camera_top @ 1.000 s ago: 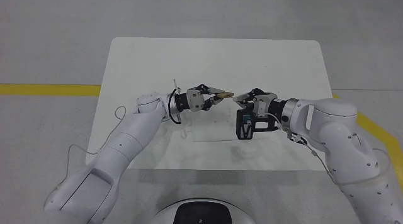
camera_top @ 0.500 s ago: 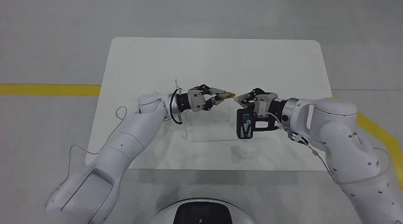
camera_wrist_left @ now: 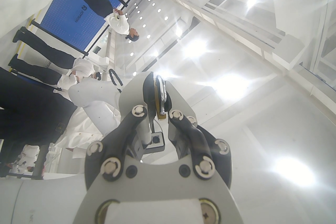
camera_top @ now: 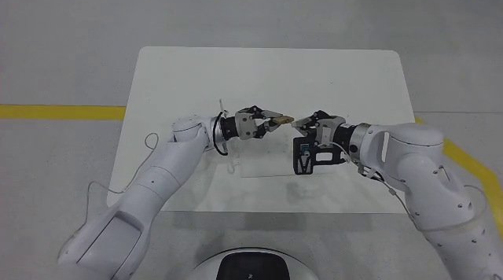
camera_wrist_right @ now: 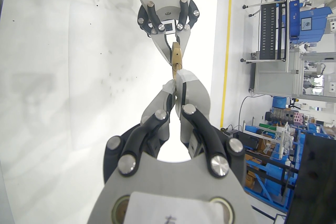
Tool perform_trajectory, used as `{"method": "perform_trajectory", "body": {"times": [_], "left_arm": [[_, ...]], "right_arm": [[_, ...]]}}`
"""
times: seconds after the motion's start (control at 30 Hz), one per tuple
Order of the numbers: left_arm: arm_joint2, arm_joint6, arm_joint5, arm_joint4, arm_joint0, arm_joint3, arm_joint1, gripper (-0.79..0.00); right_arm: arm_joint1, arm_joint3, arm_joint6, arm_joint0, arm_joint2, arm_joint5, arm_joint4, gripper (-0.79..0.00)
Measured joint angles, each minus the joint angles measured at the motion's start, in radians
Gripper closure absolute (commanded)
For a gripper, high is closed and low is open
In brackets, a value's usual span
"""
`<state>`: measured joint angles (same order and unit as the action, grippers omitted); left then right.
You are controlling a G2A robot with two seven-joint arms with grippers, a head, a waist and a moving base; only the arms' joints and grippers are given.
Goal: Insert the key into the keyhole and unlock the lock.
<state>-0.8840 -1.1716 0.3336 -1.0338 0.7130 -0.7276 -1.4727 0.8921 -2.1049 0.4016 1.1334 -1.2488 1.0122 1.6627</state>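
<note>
Left end effector (camera_top: 273, 122) holds lock (camera_top: 284, 119), far from table (camera_top: 196, 75) edges

Table (camera_top: 354, 75): one, white, rectangular with rounded corners, matt top. Stands on a grey floor (camera_top: 71, 36); a yellow stripe (camera_top: 55, 112) on the floor passes beneath it from its left edge to its right.

On the top: small dark specks (camera_wrist_right: 110, 75), scattered. One faint straight line (camera_top: 259, 176) midway towards the near edge; sheet edge or mark, cannot tell.
</note>
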Motion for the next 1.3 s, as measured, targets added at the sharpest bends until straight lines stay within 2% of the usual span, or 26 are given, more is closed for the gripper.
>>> {"method": "perform_trajectory", "body": {"times": [1.3], "left_arm": [[-0.034,-0.009,-0.01,0.056,0.023,-0.028,0.0,0.0]], "right_arm": [[0.017,-0.001,0.136,-0.053,0.093,-0.019,-0.016,0.0]]}}
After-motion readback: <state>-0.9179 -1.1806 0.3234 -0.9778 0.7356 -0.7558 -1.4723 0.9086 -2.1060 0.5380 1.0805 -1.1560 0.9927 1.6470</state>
